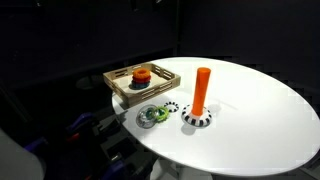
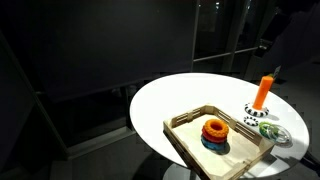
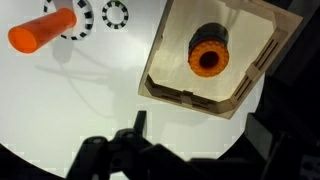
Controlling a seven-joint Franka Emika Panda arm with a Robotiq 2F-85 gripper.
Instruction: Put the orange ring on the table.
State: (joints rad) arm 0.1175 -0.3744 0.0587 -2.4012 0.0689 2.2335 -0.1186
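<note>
Orange ring (image 3: pixel 208 60) lies flat, hole up, atop the stack inside the wooden tray (image 3: pixel 168 75). The gripper (image 3: pixel 150 155) hangs short of the tray's near edge, finger gap too dark to tell tbh. Table (image 3: pixel 60 100) is just beneath the tray.

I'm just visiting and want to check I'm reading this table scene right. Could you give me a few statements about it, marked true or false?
1. The orange ring sits on top of a stack of rings in the wooden tray. True.
2. The orange post lies flat on the table. False: it stands upright on a black-and-white base.
3. The gripper is holding the orange ring. False: the ring rests in the tray, and the wrist view shows the gripper apart from it.
4. A green ring lies on the white table, outside the tray. True.
</note>
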